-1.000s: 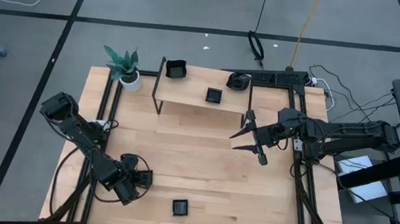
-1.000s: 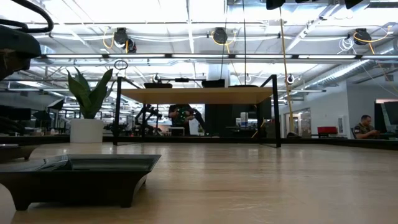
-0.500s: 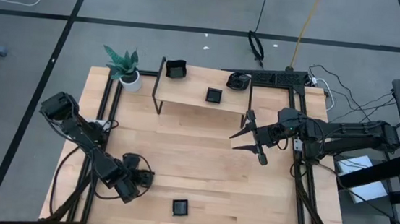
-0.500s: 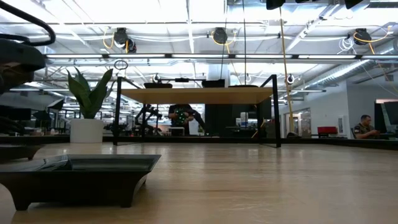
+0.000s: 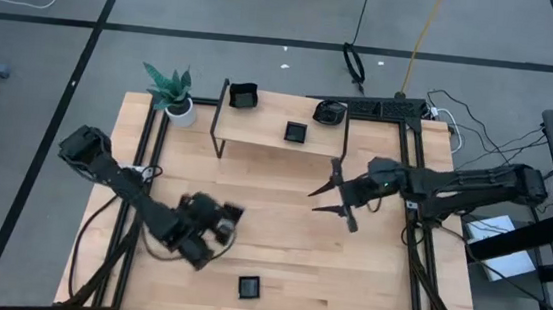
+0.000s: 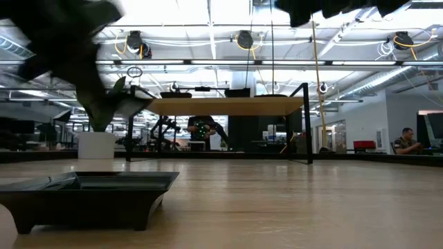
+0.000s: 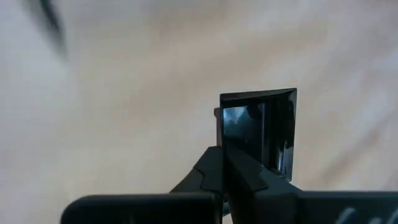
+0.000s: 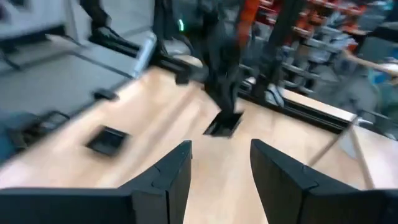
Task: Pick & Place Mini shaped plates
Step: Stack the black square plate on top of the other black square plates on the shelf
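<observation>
The left gripper [image 5: 228, 218] is clenched on a small square black plate [image 7: 259, 134], holding it by the edge above the near left part of the wooden table [image 5: 279, 236]. The right gripper [image 5: 325, 191] hangs over the right middle of the table with its fingers [image 8: 171, 169] spread apart and nothing between them. Another plate [image 5: 249, 287] lies on the table near the front edge, one [image 5: 296, 132] sits on the raised shelf [image 5: 264, 129] at the far side, and two more [image 5: 243, 96] [image 5: 330, 110] rest at the far edge.
</observation>
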